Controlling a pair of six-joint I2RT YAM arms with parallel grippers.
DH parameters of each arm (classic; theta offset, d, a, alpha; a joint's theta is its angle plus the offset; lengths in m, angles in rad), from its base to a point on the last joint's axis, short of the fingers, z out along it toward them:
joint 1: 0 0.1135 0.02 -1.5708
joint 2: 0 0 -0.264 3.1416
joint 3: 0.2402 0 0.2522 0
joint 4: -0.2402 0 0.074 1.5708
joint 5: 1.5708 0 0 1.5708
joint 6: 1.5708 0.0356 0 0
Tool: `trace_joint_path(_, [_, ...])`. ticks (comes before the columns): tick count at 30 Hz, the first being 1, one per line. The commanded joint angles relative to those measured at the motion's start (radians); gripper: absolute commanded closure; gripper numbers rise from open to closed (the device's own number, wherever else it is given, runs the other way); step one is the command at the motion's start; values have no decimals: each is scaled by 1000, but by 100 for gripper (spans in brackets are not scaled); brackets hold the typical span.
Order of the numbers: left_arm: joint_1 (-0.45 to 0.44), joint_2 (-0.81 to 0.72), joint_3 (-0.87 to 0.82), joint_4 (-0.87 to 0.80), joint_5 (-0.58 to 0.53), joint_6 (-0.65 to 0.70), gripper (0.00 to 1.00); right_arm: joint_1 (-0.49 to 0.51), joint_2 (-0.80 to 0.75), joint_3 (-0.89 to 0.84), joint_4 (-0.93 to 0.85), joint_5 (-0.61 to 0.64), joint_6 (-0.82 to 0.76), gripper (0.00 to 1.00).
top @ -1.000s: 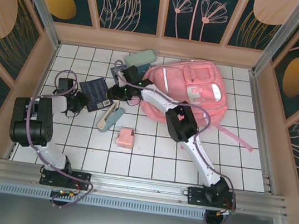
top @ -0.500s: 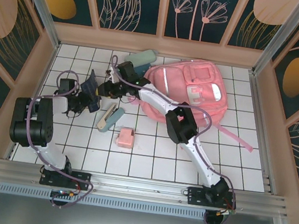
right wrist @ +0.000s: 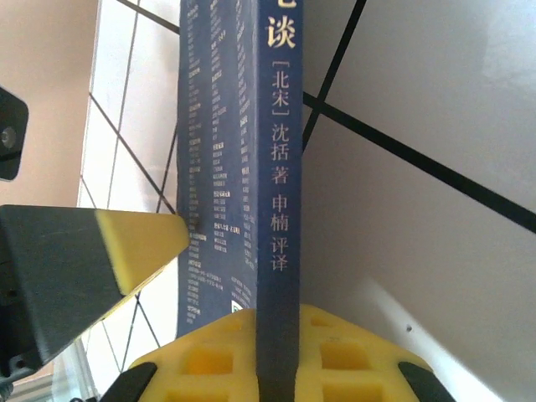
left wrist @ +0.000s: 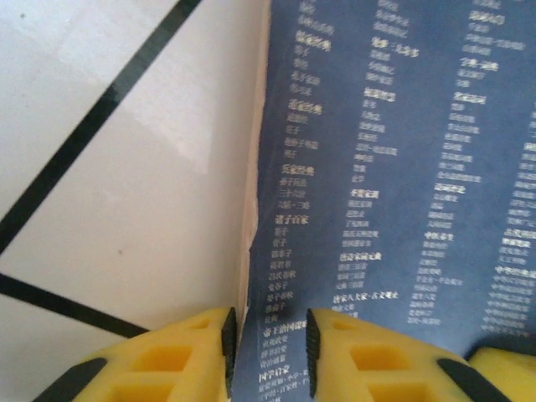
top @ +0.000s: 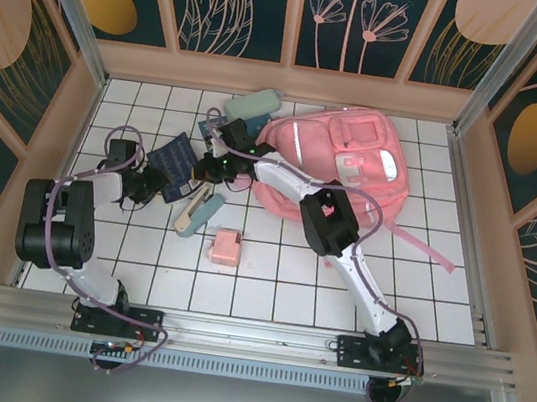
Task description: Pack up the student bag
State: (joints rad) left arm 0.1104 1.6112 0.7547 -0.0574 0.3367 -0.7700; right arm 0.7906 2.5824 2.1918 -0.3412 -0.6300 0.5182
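The student bag was laid flat towards the far right of the table. It was judged soft, floppy and light, best taken by its opening rim or a strap. The blue book was clamped at its spine by the right gripper, plain in the right wrist view; overhead, the bag was shown near, to its right. The book's edge was straddled by the left gripper; a grip could not be told.

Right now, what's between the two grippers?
A dark blue book sits between the left gripper and the right gripper, as the top view shows.
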Motion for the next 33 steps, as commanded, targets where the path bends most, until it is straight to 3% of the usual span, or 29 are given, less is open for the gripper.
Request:
trace_joint_path(1, [-7, -97, 67, -87, 18, 17, 60, -31, -149, -49, 105, -40, 43, 100])
trace_joint_path(5, [-6, -169, 115, -105, 47, 6, 31, -77, -248, -114, 189, -75, 87, 100])
trace_joint_path(8, [-6, -204, 131, -48, 120, -34, 22, -114, -318, -154, 234, -110, 114, 100])
trace_joint_path(16, [-6, -205, 122, 293, 359, -244, 21, -204, -464, -335, 527, -246, 329, 100])
trace_joint_path(20, [-8, -209, 118, 435, 410, -330, 18, -210, -485, -328, 519, -245, 332, 100])
trace_joint_path(25, [-17, -228, 141, 463, 409, -331, 11, -212, -477, -305, 482, -223, 317, 100])
trace_joint_path(33, [-45, -171, 151, 429, 409, -293, 10, -209, -470, -284, 543, -258, 367, 100])
